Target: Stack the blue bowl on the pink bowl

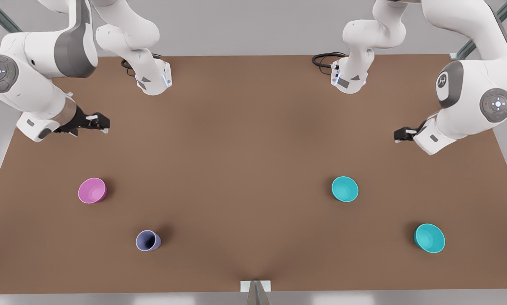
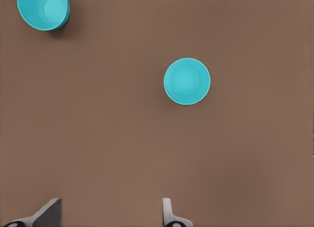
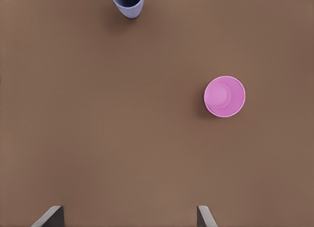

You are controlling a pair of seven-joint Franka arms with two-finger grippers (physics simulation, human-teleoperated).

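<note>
Brown tabletop [image 1: 245,161] is stretching across the front view, and I am looking down on it with four small vessels standing upright and well apart from one another.

On the front view's left, the pink bowl [image 1: 92,190] is sitting alone, with a periwinkle cup [image 1: 148,240] nearer the camera and a little toward the middle. On the front view's right, two matching teal bowls are sitting: the blue bowl [image 1: 344,189] closer to the table's centre, and a second teal bowl [image 1: 429,238] nearer the camera and farther toward the right edge.

I am reading the right gripper [image 1: 96,123] as the one hanging above the table on the front view's left, since its wrist view is looking down on the pink bowl [image 3: 224,96] and the periwinkle cup [image 3: 127,2]. Its fingers [image 3: 49,217] are standing widely spread with nothing between them.

I am reading the left gripper [image 1: 401,134] as the one hanging on the front view's right, since its wrist view is showing the blue bowl [image 2: 187,81] and the second teal bowl [image 2: 43,10]. Its fingers [image 2: 169,214] are also parted and holding nothing.

Both grippers are hovering clear of the table, apart from every bowl.
</note>
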